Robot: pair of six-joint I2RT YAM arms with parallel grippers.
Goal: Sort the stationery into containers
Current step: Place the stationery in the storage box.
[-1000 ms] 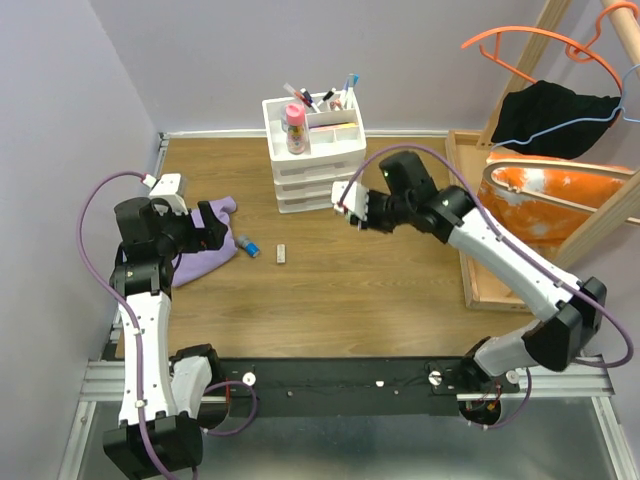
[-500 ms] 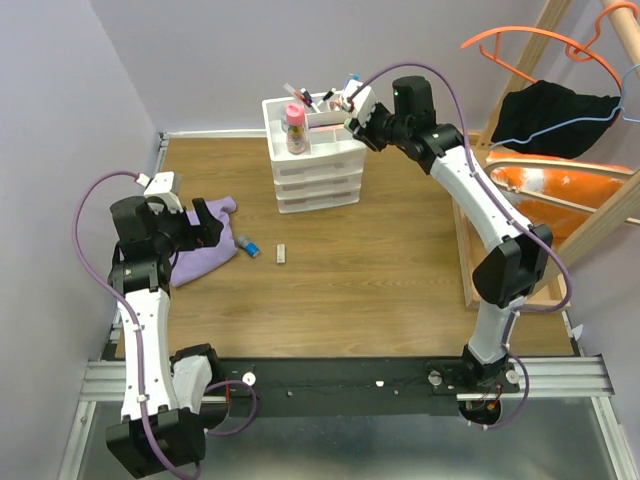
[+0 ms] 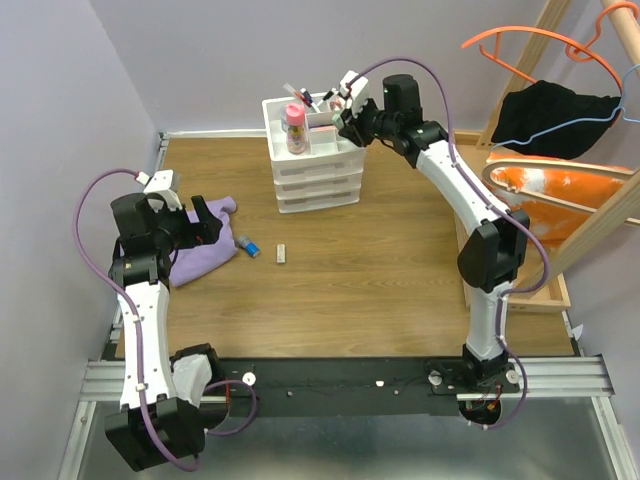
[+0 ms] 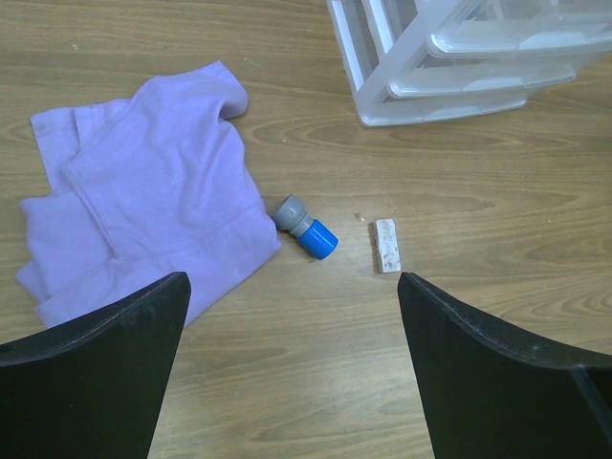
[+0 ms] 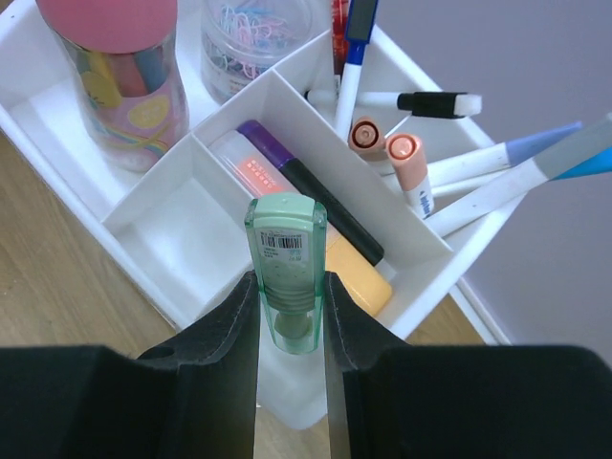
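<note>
My right gripper [image 5: 290,316] is shut on a stubby green highlighter [image 5: 285,270] and holds it above the top compartments of the white desk organiser [image 5: 153,206]; in the top view the gripper [image 3: 348,105] hovers over the organiser's [image 3: 312,165] right front part. Purple, black and orange highlighters [image 5: 306,191] lie in the long compartment below, and several pens [image 5: 449,172] stand in the rear one. My left gripper [image 4: 287,382] is open and empty above the floor. A blue-capped stub [image 4: 306,228] and a small white eraser-like piece [image 4: 385,245] lie ahead of it.
A purple cloth [image 4: 143,210] lies left of the blue stub. A pink-lidded jar [image 5: 120,67] and a tub of clips [image 5: 253,33] sit in the organiser's top. A wooden frame [image 3: 470,250] with an orange object and hangers stands at the right.
My right arm has swung from beside the drawers over to the organiser's top, carrying the green highlighter. The left arm has barely moved.
</note>
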